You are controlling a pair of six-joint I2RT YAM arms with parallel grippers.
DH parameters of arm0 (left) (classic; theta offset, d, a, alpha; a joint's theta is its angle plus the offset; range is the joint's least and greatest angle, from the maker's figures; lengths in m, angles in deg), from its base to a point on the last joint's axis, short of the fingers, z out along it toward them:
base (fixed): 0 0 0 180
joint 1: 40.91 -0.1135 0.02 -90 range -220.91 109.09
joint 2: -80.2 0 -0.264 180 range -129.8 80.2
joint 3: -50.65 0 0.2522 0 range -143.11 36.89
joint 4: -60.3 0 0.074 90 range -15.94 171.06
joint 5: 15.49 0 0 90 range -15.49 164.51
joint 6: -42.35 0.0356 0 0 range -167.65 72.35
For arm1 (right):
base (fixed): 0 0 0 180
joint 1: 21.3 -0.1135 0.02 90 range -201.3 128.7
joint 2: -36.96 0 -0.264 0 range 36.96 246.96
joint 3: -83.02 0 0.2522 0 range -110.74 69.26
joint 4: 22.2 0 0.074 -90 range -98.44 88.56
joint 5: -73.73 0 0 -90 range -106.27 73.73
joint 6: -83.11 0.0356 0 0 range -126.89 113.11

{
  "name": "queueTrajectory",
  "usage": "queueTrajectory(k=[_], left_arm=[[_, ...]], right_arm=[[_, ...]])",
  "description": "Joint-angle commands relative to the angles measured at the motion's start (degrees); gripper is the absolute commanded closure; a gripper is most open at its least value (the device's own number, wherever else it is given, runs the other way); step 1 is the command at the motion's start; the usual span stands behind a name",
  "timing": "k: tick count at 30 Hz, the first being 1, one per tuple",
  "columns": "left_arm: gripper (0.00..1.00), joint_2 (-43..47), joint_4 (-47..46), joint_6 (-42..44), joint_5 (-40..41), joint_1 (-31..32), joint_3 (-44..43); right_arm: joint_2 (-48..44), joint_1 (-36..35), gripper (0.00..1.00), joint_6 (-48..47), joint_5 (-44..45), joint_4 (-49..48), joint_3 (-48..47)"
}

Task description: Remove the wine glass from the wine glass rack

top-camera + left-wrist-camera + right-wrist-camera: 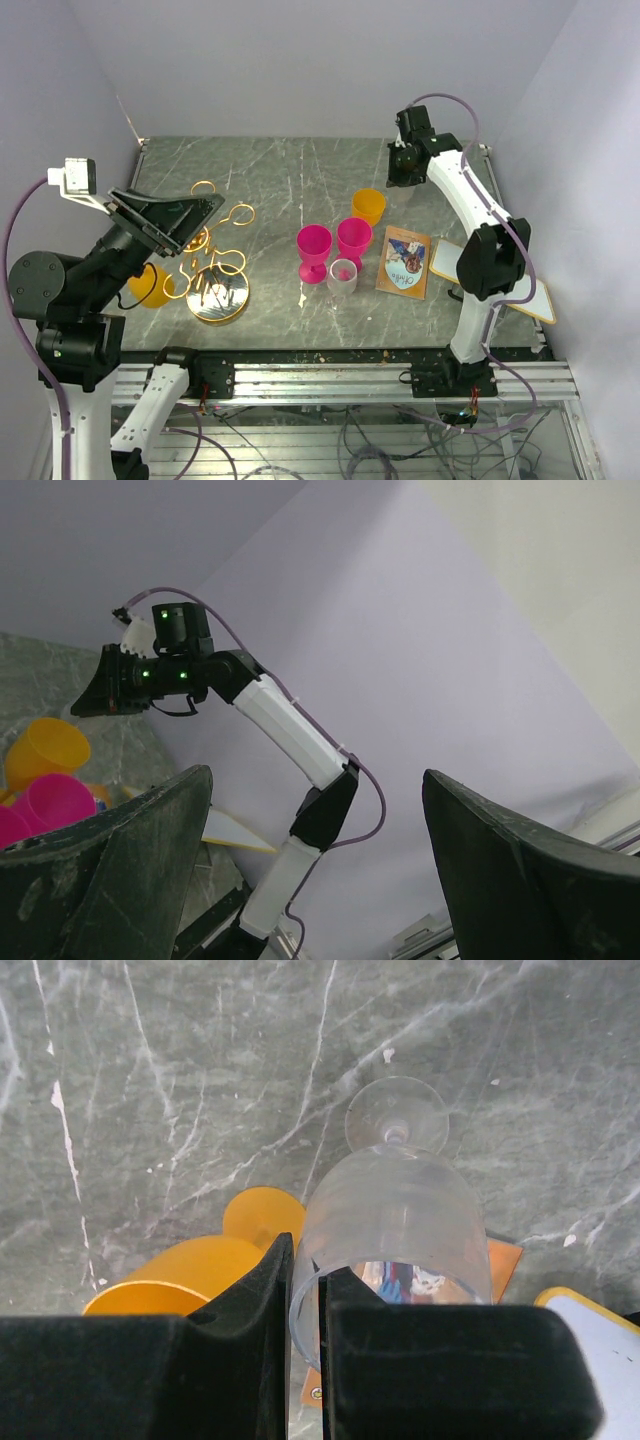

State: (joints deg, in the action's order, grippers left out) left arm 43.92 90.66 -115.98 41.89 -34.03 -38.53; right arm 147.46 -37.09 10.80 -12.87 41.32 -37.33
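The gold wire wine glass rack stands on its round shiny base at the near left of the table. My left gripper hovers open just left of and above its looped arms; in the left wrist view the gripper holds nothing and faces the right arm. An orange glass sits low beside the rack, partly hidden by my left arm. My right gripper is raised at the far right. In the right wrist view that gripper is shut on the rim of a clear wine glass, held above the table.
Two pink glasses, an orange glass and a small clear cup stand mid-table. An orange-edged booklet lies to their right. A white board with a yellow edge lies by the right arm's base.
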Motion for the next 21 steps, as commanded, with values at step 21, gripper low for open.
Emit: queueTrajectory(k=[21], left_arm=[[0.05, -0.38, 16.61, 10.94, 6.21, 0.25, -8.03]], right_arm=[[2.26, 0.14, 0.77, -2.09, -3.00, 1.91, -4.11]])
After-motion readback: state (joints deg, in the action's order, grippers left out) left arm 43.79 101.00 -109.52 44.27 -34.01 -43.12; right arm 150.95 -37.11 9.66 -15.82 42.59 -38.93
